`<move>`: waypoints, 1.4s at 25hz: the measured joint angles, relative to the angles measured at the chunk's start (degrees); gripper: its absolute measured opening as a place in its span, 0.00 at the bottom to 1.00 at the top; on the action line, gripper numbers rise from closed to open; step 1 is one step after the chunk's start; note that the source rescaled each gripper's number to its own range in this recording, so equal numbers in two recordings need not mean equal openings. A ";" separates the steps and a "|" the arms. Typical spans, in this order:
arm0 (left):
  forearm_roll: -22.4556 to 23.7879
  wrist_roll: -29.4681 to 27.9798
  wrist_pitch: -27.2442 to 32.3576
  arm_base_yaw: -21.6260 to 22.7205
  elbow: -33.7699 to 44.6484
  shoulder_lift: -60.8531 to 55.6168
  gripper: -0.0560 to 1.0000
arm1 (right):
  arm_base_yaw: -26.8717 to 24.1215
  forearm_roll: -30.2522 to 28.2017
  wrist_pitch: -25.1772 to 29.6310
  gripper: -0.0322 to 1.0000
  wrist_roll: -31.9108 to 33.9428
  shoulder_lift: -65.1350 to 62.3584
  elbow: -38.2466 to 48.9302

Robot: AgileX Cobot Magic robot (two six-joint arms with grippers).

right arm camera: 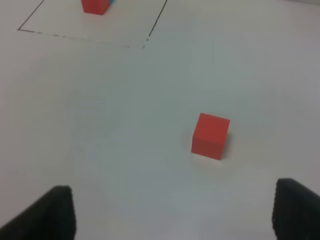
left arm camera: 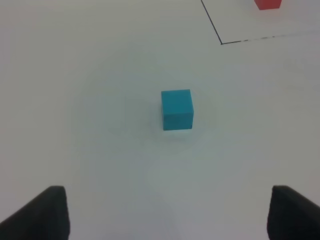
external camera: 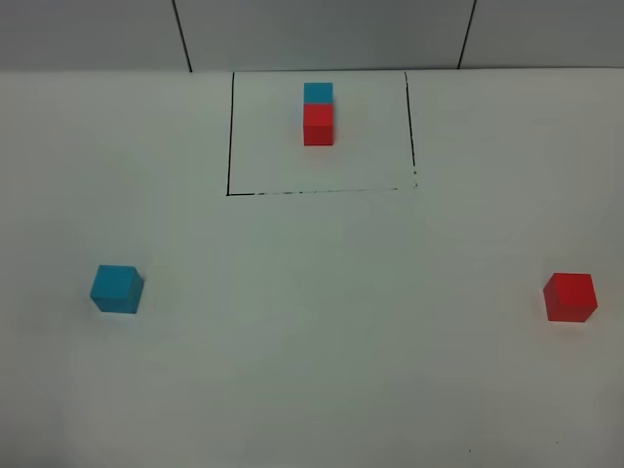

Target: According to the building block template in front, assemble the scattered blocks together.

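Two seemingly light, rigid pieces — cyan cube (external camera: 117,289), red cube (external camera: 570,297) — are awaiting side-face pinches; left gripper (left arm camera: 165,210) and right gripper (right arm camera: 170,210) are gaping, empty.

Light is even and diffuse, moderately bright, with no glare on the white surface (external camera: 312,390), which reads slightly grey-green. In the exterior high view the surface dims toward the lower corners, and the picture is a little soft and grainy. The cyan cube (external camera: 117,289) and red cube (external camera: 570,296) cast only thin, pale shadows hugging their bases. Their top faces are lighter than their sides, so the light falls from above. The black line (external camera: 230,136) looks faint and broken along its near edge. In both wrist views the cubes are fairly crisp, while the fingers of the left pincer (left arm camera: 167,212) and right pincer (right arm camera: 172,212) are dark, featureless, blurred shapes at the corners
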 joint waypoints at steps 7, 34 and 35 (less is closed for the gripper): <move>0.00 0.00 0.00 0.00 0.00 0.00 0.90 | 0.00 0.00 0.00 0.63 -0.05 0.00 0.00; 2.14 -1.90 -4.45 0.00 -17.09 65.53 0.90 | 0.00 0.00 0.00 0.60 0.00 0.00 0.00; 2.14 -2.32 -5.03 0.00 -17.93 68.50 0.90 | 0.00 0.00 0.00 0.60 0.00 0.00 0.00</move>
